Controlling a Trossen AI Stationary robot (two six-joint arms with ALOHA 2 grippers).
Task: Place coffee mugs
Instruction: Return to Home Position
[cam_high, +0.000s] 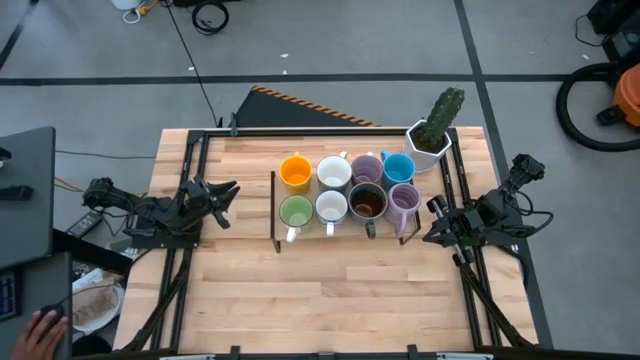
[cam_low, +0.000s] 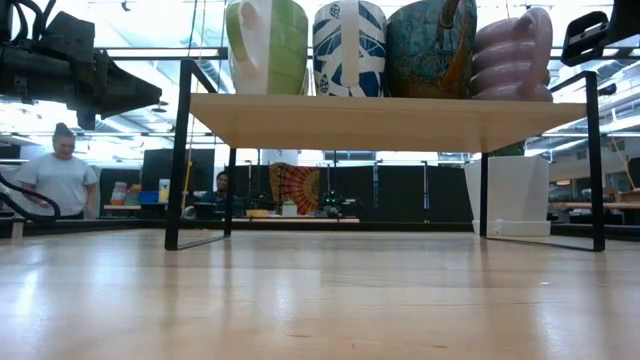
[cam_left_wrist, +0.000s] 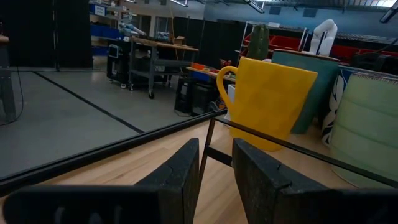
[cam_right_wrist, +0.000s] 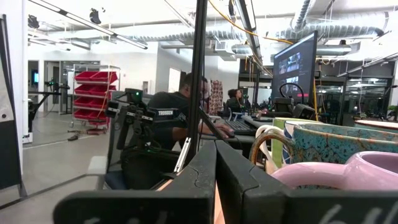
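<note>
- Where the left arm lies along the table's (cam_high: 330, 300) left side, the left gripper (cam_high: 228, 203) sits just beside the shelf's left end. It touches nothing, and its fingers (cam_left_wrist: 180, 177) are a little apart with only air between them.
- Mid-table stands the shelf (cam_low: 380, 122), a wooden board on a dark frame, with all eight mugs on top in two rows of four.
- Far row: orange mug (cam_high: 295, 172), white mug (cam_high: 333, 172), lavender mug (cam_high: 366, 167), blue mug (cam_high: 399, 167).
- Near row: green mug (cam_high: 296, 212), white-and-blue mug (cam_high: 331, 207), dark brown mug (cam_high: 367, 202), ribbed lavender mug (cam_high: 404, 198).
- Just beside the blue mug, at the table's far right corner, stands a white pot (cam_high: 426, 150) holding a cactus (cam_high: 444, 112).
- Past the shelf's right end, the right gripper (cam_high: 428, 222) is near the ribbed lavender mug but apart from it. Its fingers (cam_right_wrist: 199, 180) are pressed together on nothing.
</note>
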